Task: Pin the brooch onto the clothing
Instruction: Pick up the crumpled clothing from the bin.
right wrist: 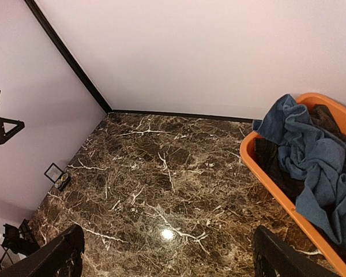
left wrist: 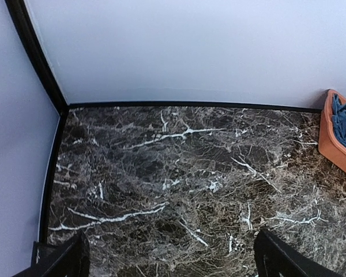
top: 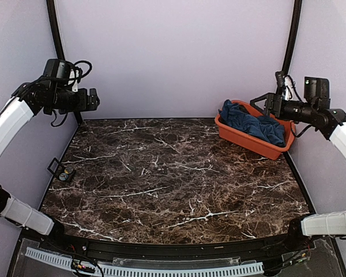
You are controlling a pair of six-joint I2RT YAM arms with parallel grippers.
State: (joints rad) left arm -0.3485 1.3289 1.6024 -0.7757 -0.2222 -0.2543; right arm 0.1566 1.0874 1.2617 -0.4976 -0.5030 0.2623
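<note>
The clothing (right wrist: pixel 317 161) is bunched up in the orange tub (top: pixel 245 141) at the far right corner of the bench (top: pixel 173 173). It is heaped and folded over itself, and a bit of it is hung over the tub's rim, so no flat part is offered for a pin. It is judged that it must be lifted out and spread on the bench first.

A small square thing (top: pixel 62 170) is laid by the left edge of the bench, well apart from the tub. It may be the brooch, but it is too small to be sure.

The left fingers (left wrist: pixel 63 264) are held high above the far left corner. They are spread wide, and nothing is held between them. The right fingers (right wrist: pixel 55 257) are held up just beside the tub, spread wide too, with nothing in them. They are likely held high so that room is given for the cloth.

The tub's wall could get in the way when the cloth is pulled out. Darker cloth is seen under the blue. Whether it is all one piece cannot be told.
</note>
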